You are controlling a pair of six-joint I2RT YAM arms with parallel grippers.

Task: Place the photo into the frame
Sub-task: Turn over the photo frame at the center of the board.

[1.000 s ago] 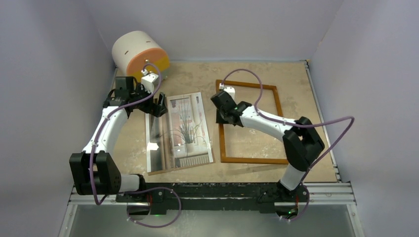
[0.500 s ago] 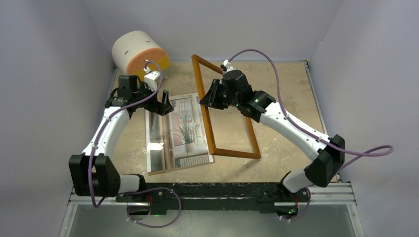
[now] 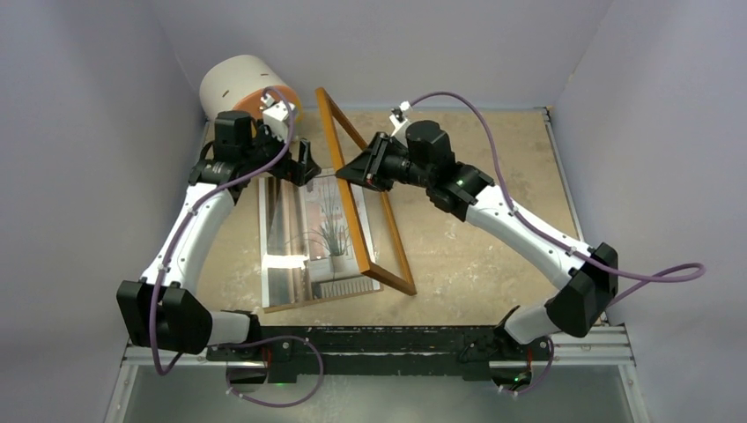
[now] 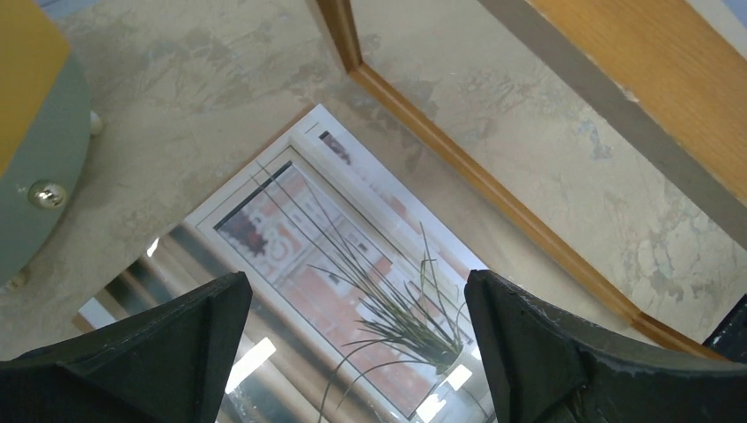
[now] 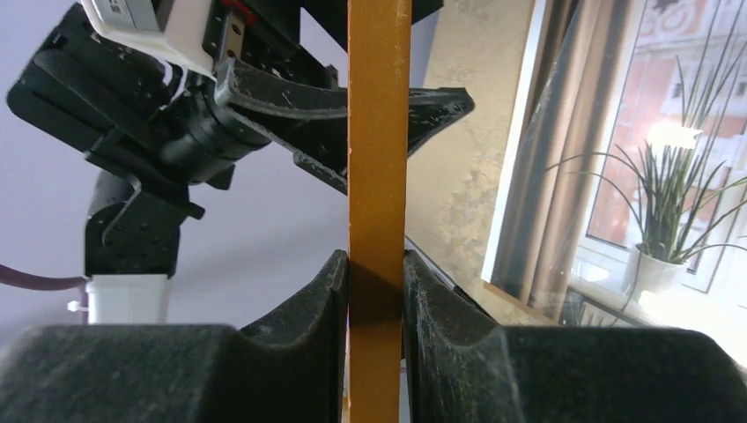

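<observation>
the right gripper (image 5: 377, 273) pinches the thin orange-brown wooden frame (image 3: 388, 282) on edge; tip it slowly, square over the rectangular plant photo (image 3: 330, 233). left gripper (image 4: 357, 295) hovers wide, empty.

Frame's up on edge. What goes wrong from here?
The right hand pinches one thin rail of the frame; it may pivot or slip.
Its low edge sits at the near corner of the photo and could drag it.
Its raised rail hangs close to the open left hand; they may clash.
</observation>
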